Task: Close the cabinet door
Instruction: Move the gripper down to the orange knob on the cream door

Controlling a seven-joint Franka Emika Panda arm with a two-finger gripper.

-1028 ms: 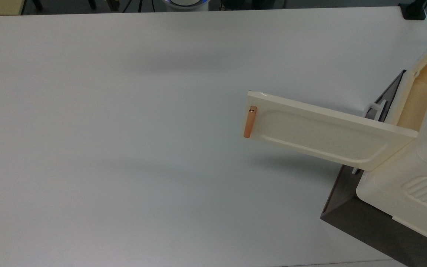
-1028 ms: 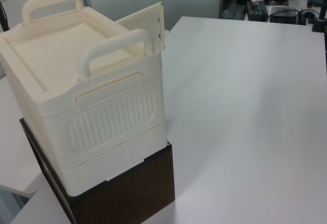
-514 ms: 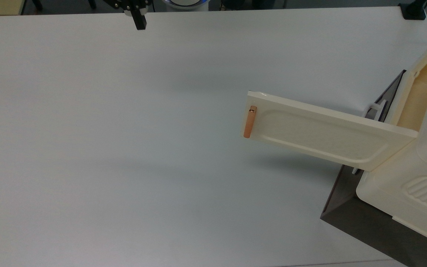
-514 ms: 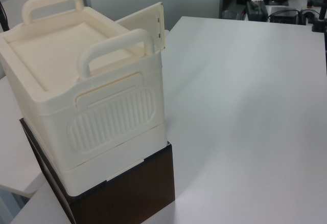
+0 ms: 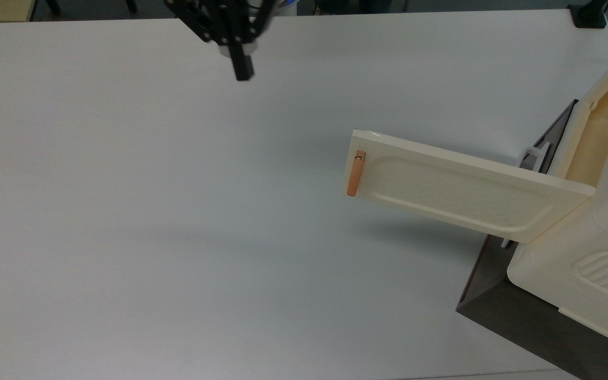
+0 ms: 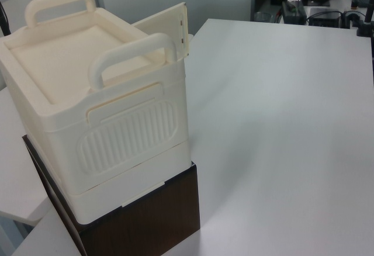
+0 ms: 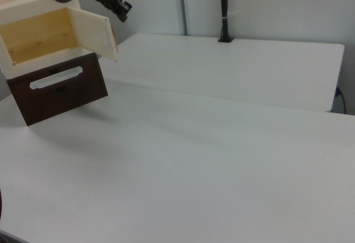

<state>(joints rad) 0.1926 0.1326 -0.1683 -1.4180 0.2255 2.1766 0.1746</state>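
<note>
The gripper [image 5: 241,71] has come further into the top view than half a second ago, from the upper edge out over the table [image 5: 151,211]; the door [image 5: 462,184] has not shifted.

The door stands swung wide open from the cabinet [image 5: 589,248], reaching toward the top view's left over bare table, its copper handle [image 5: 355,173] at the free end. In the right view the door [image 7: 97,32] hangs off the front of the open compartment, whose pale wooden inside shows. The cabinet sits on a dark base with a drawer [image 7: 58,87] bearing a white loop handle.

The gripper is well apart from the door, nearer the top view's upper left. This looks like an approach: to shut the door it would need to get behind the free end near the handle and push it round toward the cabinet.

Whether the fingers are spread or pressed together I cannot tell; they read as one dark, blurred tip. In the right view the gripper [image 7: 117,8] appears just beside the door's top edge, but that closeness is likely only the angle. The cabinet is cut off at the top view's right edge. In the left view part of the door's broad face [image 6: 175,25] shows past the cabinet's top handles.
</note>
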